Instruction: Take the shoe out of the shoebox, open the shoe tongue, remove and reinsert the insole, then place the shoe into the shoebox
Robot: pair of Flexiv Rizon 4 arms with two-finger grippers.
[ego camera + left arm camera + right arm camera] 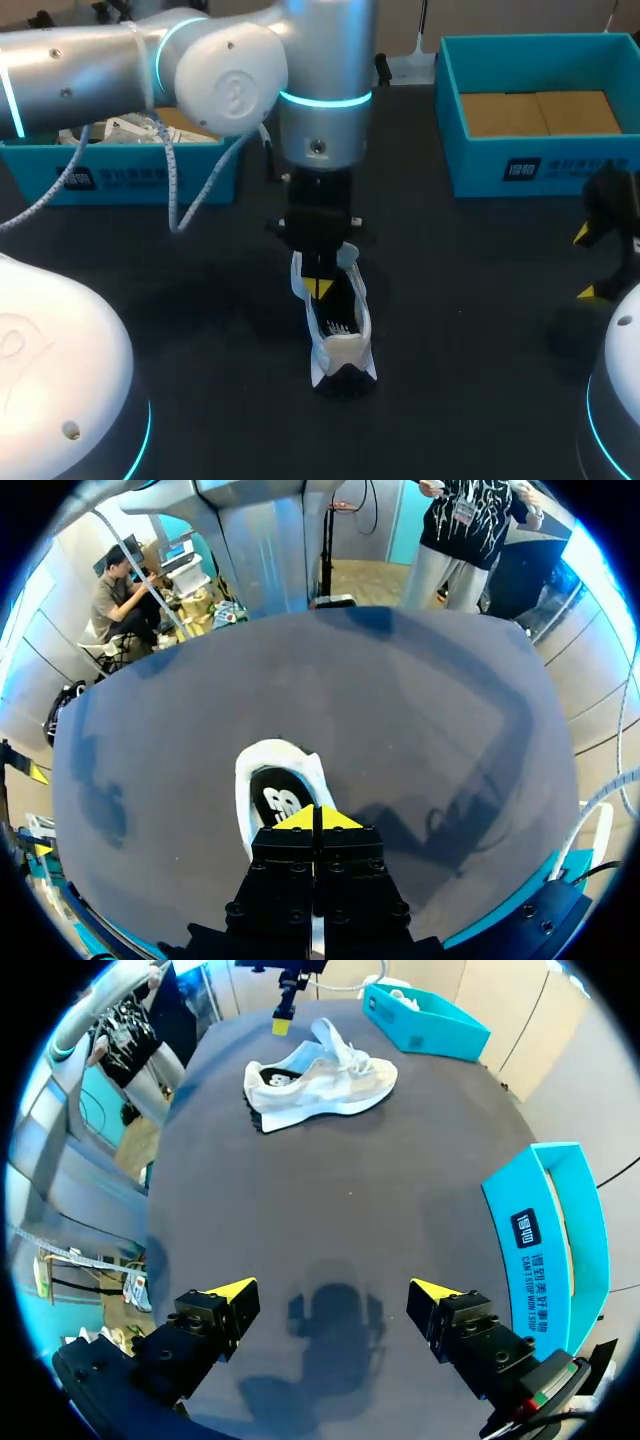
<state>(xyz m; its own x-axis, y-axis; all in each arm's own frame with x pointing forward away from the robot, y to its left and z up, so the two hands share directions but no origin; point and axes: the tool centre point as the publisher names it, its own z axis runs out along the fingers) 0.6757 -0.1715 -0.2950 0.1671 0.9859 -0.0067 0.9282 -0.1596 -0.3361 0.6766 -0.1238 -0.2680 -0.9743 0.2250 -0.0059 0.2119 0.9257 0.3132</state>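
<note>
Left gripper [314,818] sits at the mouth of the shoe [340,350], which stands mid-table [470,330]. I'd go in straight and shallow, catching only the edge of the insole [275,798], so the shoe doesn't topple. Its tips are pressed together; whether they pinch anything, I cannot tell. Right gripper [330,1295] hangs spread wide, empty. Shoebox [480,170] waits beyond, well apart.

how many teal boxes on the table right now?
2. The far-left box sits partly behind the left arm; the far-right box shows its bare brown bottom. The arm covers some table, so another could be hidden.
</note>
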